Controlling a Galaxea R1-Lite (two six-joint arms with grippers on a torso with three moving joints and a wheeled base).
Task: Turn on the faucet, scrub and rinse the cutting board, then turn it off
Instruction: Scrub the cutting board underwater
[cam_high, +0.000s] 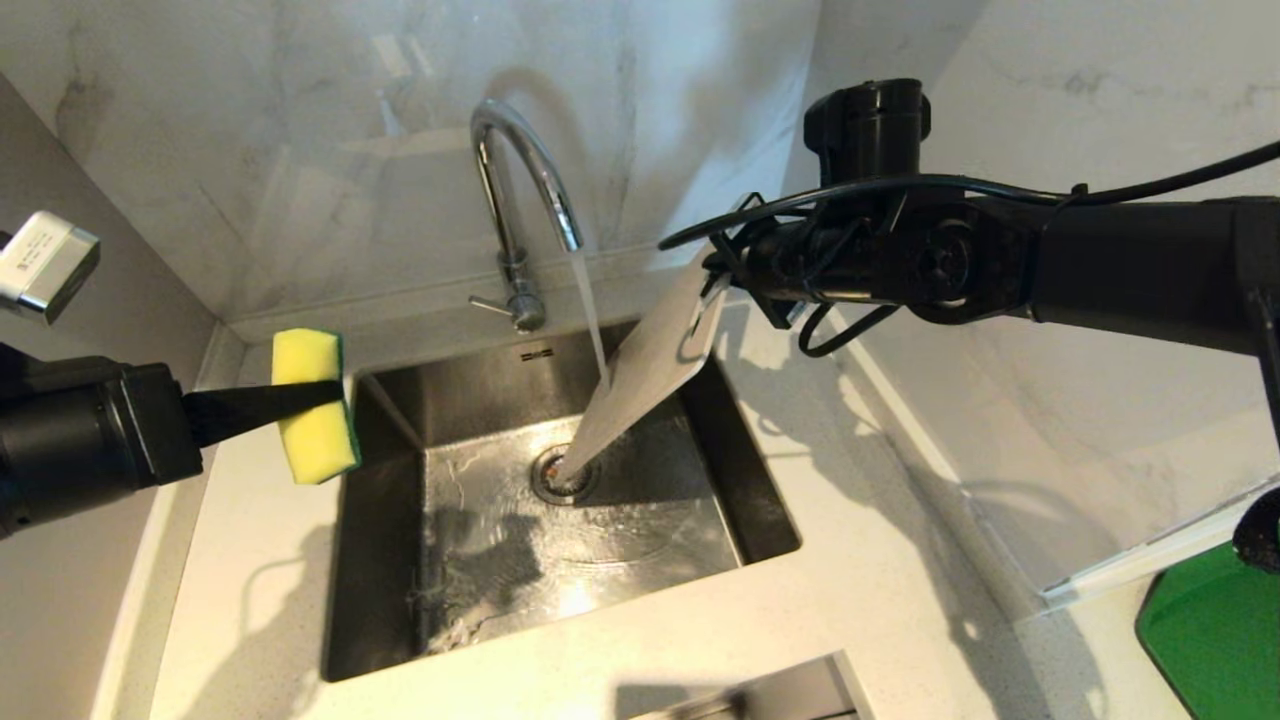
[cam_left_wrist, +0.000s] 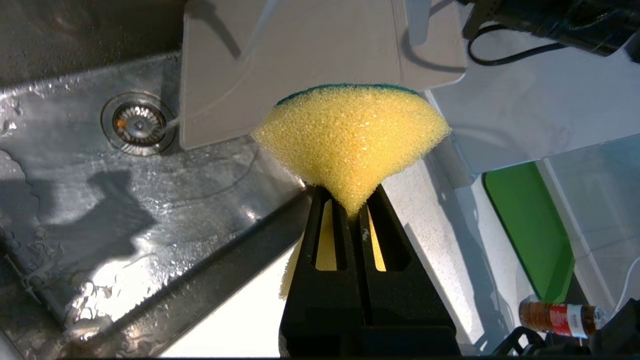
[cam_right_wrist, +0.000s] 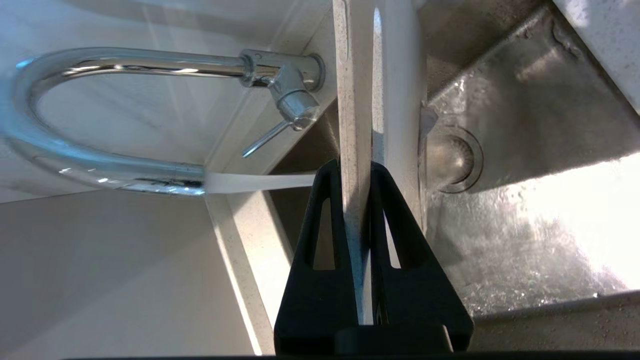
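Water runs from the chrome gooseneck faucet (cam_high: 525, 190) onto the cutting board (cam_high: 645, 375), a thin beige plastic sheet that my right gripper (cam_right_wrist: 362, 172) clamps by its handle end, slanted down to the drain (cam_high: 562, 475) in the wet steel sink (cam_high: 770, 490). My left gripper (cam_left_wrist: 350, 192), beside the sink, pinches one porous yellow sponge (cam_left_wrist: 350, 137). My left wrist view catches a green board (cam_left_wrist: 530, 230) and one bottle (cam_left_wrist: 562, 317).
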